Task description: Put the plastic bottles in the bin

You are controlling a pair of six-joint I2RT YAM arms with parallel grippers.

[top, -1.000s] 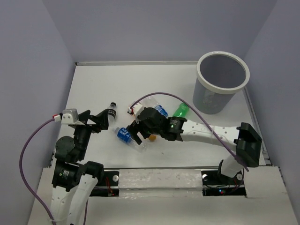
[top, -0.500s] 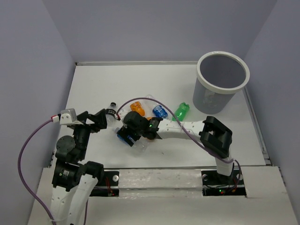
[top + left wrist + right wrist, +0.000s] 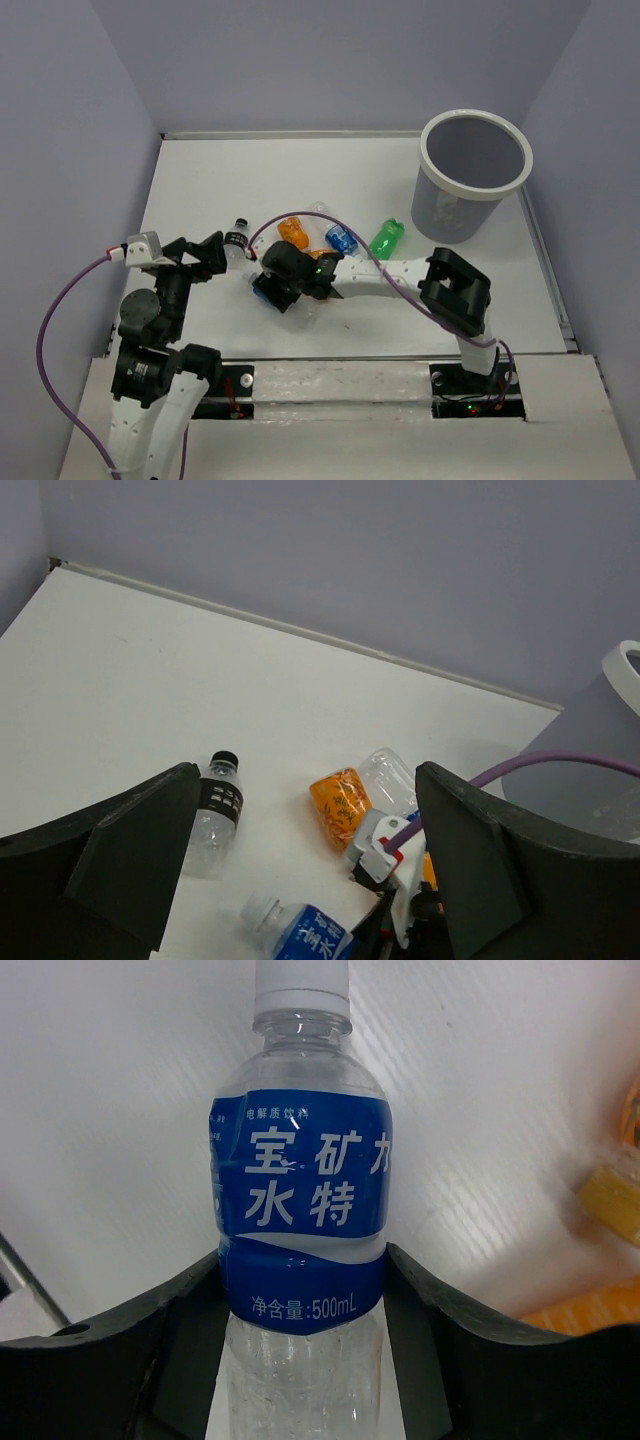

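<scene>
My right gripper point(image 3: 303, 1290) is shut on a clear blue-labelled bottle point(image 3: 300, 1200) with a white cap, one finger pressed against each side of its body. From above, that bottle point(image 3: 264, 291) lies on the white table left of centre, under the right gripper point(image 3: 277, 283). Close by lie an orange bottle point(image 3: 292, 229), a second blue-labelled bottle point(image 3: 342, 238), a green bottle point(image 3: 386, 236) and a black-capped bottle point(image 3: 236, 240). My left gripper point(image 3: 205, 255) hangs open and empty beside the black-capped bottle point(image 3: 215, 815). The grey bin point(image 3: 450, 215) stands at the far right.
The right arm reaches leftward across the table's middle, its purple cable arching over the bottle cluster. Grey walls close the table at the back and both sides. A clear bottle point(image 3: 388, 778) lies behind the orange bottle point(image 3: 340, 802) in the left wrist view.
The right arm swung left over the blue-labelled bottle and its jaws closed from wide open onto the bottle's body. The left arm barely moved.
</scene>
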